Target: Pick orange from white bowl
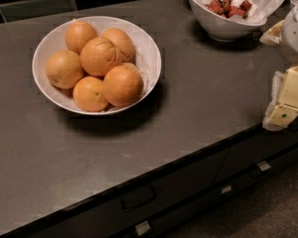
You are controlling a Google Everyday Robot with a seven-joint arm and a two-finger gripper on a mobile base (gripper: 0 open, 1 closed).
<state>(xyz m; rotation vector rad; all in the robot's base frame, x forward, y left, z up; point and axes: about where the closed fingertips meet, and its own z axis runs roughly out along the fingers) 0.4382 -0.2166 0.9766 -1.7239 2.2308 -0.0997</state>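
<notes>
The wide, shallow white bowl (49, 43) stands on the dark counter at the left and holds several oranges. A large, round, smooth orange (122, 85) lies at the bowl's front right. A smaller orange with a dark speck (91, 94) lies at the front, and a creased orange (100, 56) lies on top in the middle. My gripper (286, 102), pale yellow, is at the frame's right edge over the counter's front edge, far to the right of the bowl. It holds nothing that I can see.
A deeper white bowl (218, 29) lined with paper and holding red fruit stands at the back right. The white arm (297, 29) is beside it. The counter's front edge (188, 150) runs diagonally, with drawers below.
</notes>
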